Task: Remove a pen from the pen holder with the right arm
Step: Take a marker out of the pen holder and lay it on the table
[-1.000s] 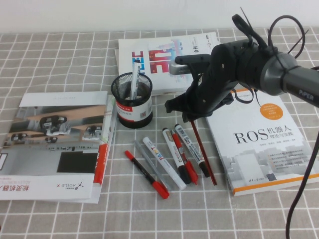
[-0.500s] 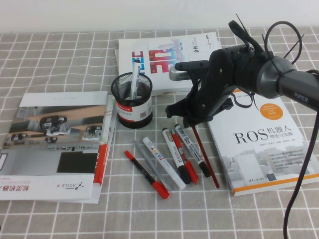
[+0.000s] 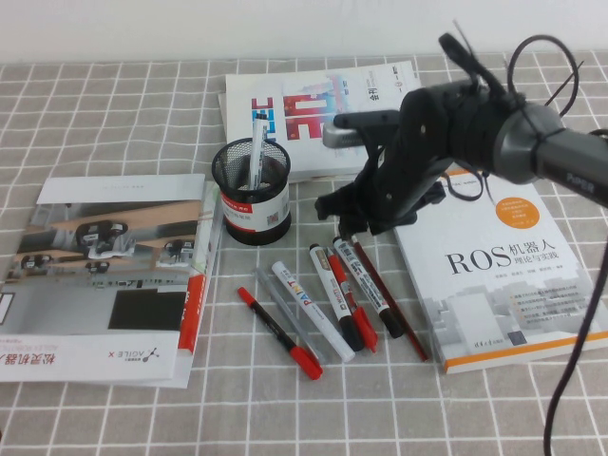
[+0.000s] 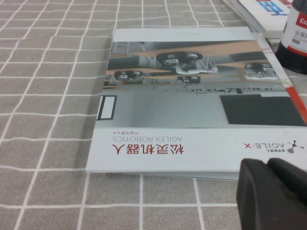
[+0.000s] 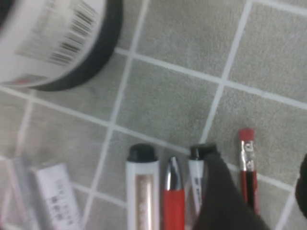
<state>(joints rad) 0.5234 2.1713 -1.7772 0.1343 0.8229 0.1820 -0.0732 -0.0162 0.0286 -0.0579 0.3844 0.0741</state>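
Note:
The black mesh pen holder (image 3: 252, 195) stands left of centre with a white pen (image 3: 257, 142) upright in it; its base also shows in the right wrist view (image 5: 57, 43). My right gripper (image 3: 356, 233) hangs low just right of the holder, open. A red pencil (image 3: 394, 304) lies flat on the cloth under it, and its eraser end (image 5: 247, 160) lies loose between the two spread fingers. My left gripper (image 4: 267, 167) is shut and empty, near the front edge of the AgileX booklet (image 4: 192, 96).
Several pens and markers (image 3: 323, 304) lie side by side in front of the holder, left of the pencil. A ROS book (image 3: 494, 275) lies to the right, the AgileX booklet (image 3: 104, 275) to the left, another book (image 3: 313, 104) behind the holder.
My right gripper has opened. The red pencil it held tilted now lies flat on the cloth beside the markers.

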